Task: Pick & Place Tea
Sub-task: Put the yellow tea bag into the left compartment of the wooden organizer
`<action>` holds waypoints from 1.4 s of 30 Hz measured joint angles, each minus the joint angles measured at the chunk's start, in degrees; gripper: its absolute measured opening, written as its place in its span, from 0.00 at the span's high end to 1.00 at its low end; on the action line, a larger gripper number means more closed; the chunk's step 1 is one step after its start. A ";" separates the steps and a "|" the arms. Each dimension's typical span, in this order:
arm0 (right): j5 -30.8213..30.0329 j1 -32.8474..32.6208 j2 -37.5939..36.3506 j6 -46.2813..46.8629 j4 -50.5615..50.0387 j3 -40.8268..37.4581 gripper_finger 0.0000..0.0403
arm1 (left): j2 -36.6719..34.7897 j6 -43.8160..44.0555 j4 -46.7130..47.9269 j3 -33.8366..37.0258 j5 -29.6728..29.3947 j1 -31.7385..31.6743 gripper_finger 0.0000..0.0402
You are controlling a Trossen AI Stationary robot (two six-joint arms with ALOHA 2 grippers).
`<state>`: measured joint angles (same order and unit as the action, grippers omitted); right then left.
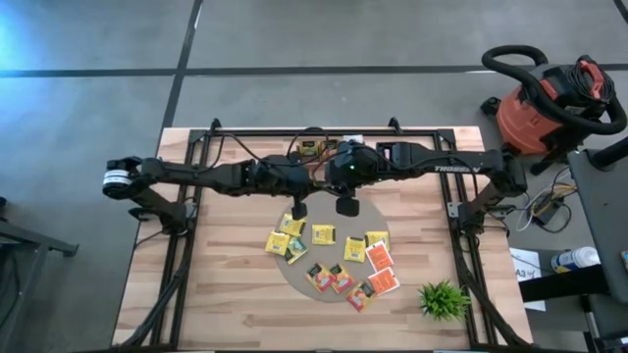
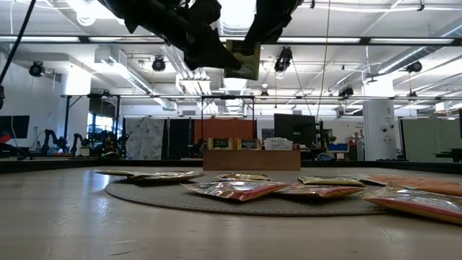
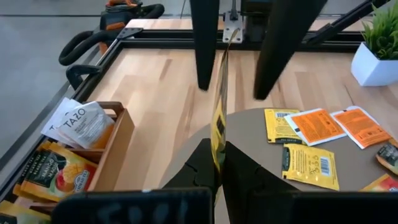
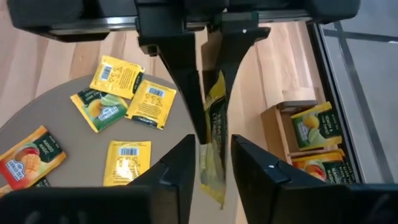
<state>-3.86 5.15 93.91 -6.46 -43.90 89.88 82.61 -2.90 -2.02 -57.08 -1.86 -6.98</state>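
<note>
From above, both arms meet over the back middle of the tabletop [image 1: 196,294]. About a dozen tea packets [image 1: 324,233] lie scattered on the round mat [image 1: 294,275], so most of the job looks undone. The wooden tray [image 1: 316,149] sits at the back edge, largely hidden beneath the arms.

At tabletop level, one yellow packet [image 2: 242,59] hangs high in the air between the two arms.

Past the left wrist, the left pincer [image 3: 217,163] is pressed together on that packet's edge, seen edge-on. The tray beside it already holds several packets [image 3: 84,124].

Past the right wrist, the right pincer [image 4: 214,152] stands spread around the same packet without gripping it. I judge this a mid-air handover or adjustment, with the drop into the tray yet to come.
</note>
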 joint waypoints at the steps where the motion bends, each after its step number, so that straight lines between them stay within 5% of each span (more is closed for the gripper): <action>1: -0.02 0.02 0.00 0.02 0.03 -0.02 0.77 | -0.02 0.00 -0.02 0.00 0.18 0.00 0.97; 10: -0.15 0.47 0.00 -0.22 1.05 -0.06 0.96 | -0.02 0.09 -0.57 0.00 0.71 0.02 0.97; 18: -0.13 1.38 0.00 -1.35 1.29 -0.06 0.98 | -0.02 3.15 -0.54 0.02 0.51 -0.02 0.93; 24: -0.39 3.12 0.00 -4.13 3.63 -0.82 0.98 | -1.23 5.48 4.76 0.13 -10.77 0.95 0.74; 32: 6.51 9.56 2.05 -8.63 9.84 -2.93 0.98 | -13.19 14.21 6.62 7.28 -13.10 1.18 0.65; 42: 10.36 16.50 16.04 -16.70 13.78 2.93 0.98 | -25.48 26.87 3.46 18.29 -13.09 1.23 0.65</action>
<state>6.50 21.65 109.95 -23.15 -30.12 92.81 57.13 23.97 1.43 -38.79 -14.95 -5.75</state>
